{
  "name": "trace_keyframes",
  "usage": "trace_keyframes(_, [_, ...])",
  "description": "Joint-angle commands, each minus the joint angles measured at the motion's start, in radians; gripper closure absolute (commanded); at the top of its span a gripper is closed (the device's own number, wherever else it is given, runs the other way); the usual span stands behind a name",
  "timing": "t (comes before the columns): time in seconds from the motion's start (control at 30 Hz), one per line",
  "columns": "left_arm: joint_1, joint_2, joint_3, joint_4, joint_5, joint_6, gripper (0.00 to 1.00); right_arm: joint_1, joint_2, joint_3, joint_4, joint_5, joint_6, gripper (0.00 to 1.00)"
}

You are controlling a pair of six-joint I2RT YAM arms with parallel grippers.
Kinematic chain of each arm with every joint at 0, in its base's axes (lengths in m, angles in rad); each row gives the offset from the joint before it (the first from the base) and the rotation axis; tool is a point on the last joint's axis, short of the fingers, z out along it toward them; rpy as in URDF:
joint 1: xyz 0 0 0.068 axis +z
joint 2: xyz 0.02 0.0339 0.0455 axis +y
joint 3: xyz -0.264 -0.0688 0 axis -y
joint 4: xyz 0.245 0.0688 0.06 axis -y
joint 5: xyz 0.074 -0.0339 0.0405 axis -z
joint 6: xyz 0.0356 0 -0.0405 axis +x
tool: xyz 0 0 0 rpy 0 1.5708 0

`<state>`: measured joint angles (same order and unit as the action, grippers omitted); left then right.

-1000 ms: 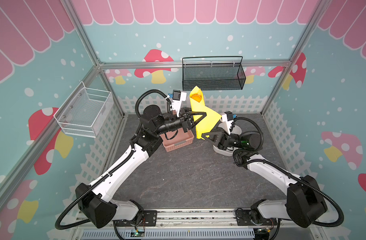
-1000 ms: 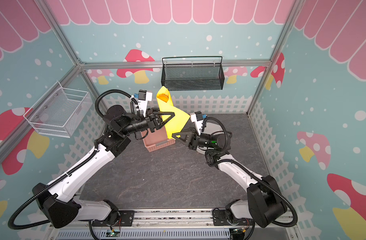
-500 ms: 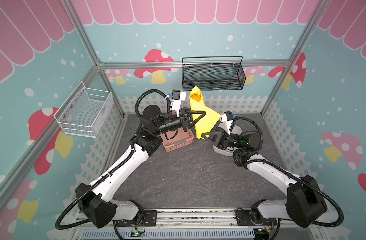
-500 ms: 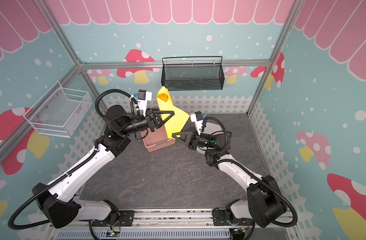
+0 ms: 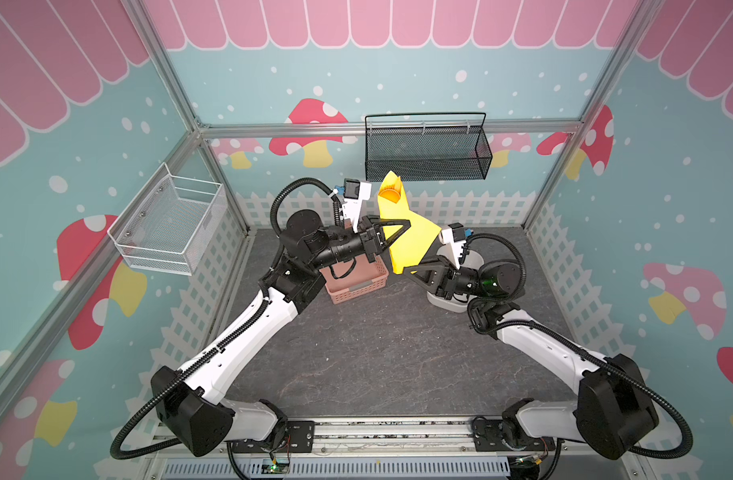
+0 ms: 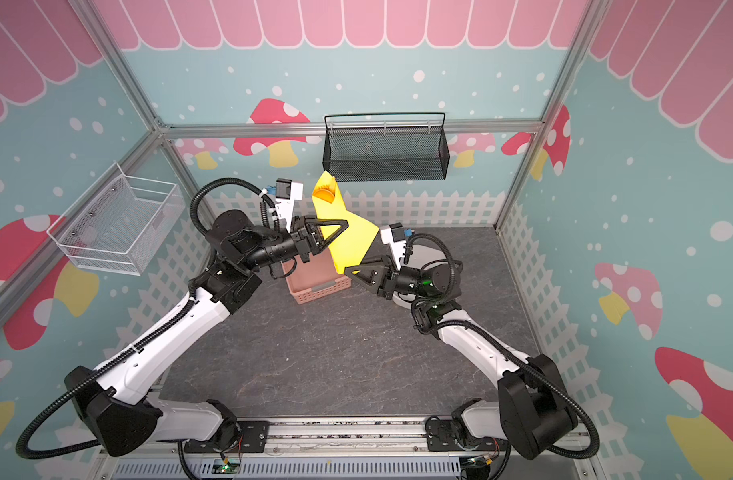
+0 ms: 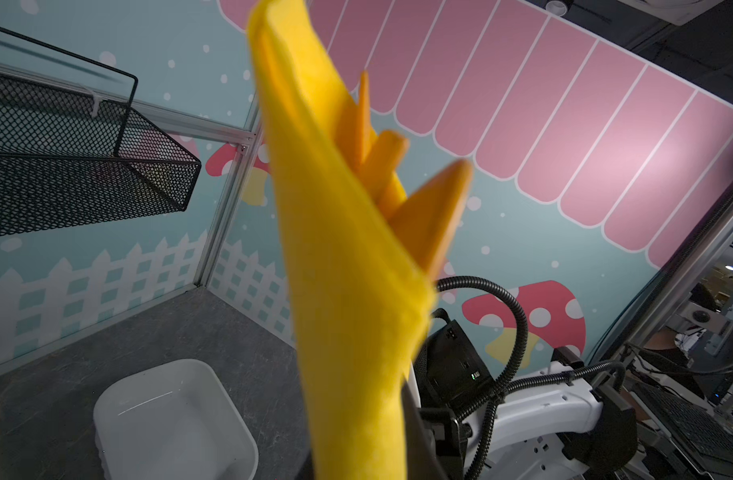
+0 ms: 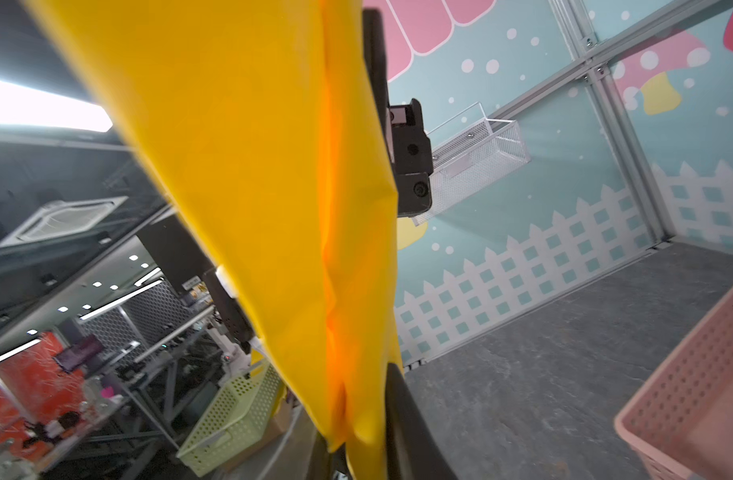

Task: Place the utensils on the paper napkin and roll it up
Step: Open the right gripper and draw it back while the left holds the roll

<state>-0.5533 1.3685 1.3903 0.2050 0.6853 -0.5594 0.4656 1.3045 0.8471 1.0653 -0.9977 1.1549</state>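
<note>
The paper napkin [image 5: 410, 241] [image 6: 350, 245] is held in the air above the table as a loose yellow roll, standing almost upright. The orange utensils [image 5: 389, 194] [image 7: 431, 216] stick out of its upper end; a round spoon bowl shows in both top views. My left gripper [image 5: 404, 227] [image 7: 356, 465] comes in from the left and is shut on the roll's middle. My right gripper [image 5: 409, 272] [image 8: 356, 453] has the roll's lower end between its jaws. One dark finger [image 8: 402, 415] lies against the paper and the other is hidden behind it.
A pink perforated basket [image 5: 356, 282] [image 8: 697, 395] stands on the table under the left gripper. A white tub [image 5: 452, 305] [image 7: 169, 415] sits under the right wrist. A black mesh basket [image 5: 427, 153] hangs on the back wall and a white wire basket [image 5: 169, 224] on the left wall.
Both arms and the napkin roll stay where they were. The left fingers look slightly tighter on the roll.
</note>
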Motion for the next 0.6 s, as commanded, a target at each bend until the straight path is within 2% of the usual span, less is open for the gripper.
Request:
trace_keyframes(0.0, [0.008, -0.025, 0.009, -0.013, -0.037, 0.029, 0.89, 0.001, -0.081, 0.013, -0.192, 0.047, -0.147, 0.69])
trace_keyframes(0.13, [0.011, -0.038, -0.006, -0.052, -0.073, 0.048, 0.91, -0.002, -0.188, 0.05, -0.555, 0.217, -0.378, 0.63])
trace_keyframes(0.23, [0.012, -0.038, -0.014, -0.083, -0.093, 0.057, 0.92, -0.002, -0.243, 0.085, -0.707, 0.3, -0.489, 0.62])
trace_keyframes(0.4, [0.012, -0.036, -0.011, -0.149, -0.123, 0.08, 0.94, -0.001, -0.285, 0.142, -0.784, 0.3, -0.555, 0.62])
trace_keyframes(0.57, [0.013, -0.041, -0.026, -0.156, -0.128, 0.099, 0.94, -0.001, -0.258, 0.209, -0.788, 0.231, -0.565, 0.62])
